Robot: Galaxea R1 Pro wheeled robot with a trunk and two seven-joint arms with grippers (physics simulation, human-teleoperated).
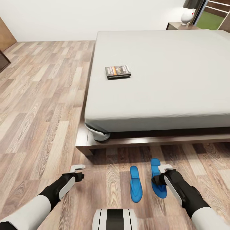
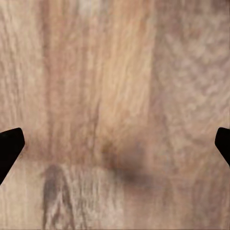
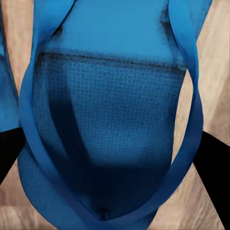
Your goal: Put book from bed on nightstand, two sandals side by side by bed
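Wood-plank floor (image 1: pixel 41 105) under left gripper (image 1: pixel 77 171): fingers spread wide, holding nothing. Book (image 1: pixel 118 71) at 12 o'clock on bed (image 1: pixel 166 86), out of reach for now. Two sandals (image 1: pixel 135 183) side by side, long axes 12-to-6, toward bed. Right gripper (image 1: pixel 159 174) over right one, fingers astride its strap (image 3: pixel 191 110); contact probably, not sure. No containers here.
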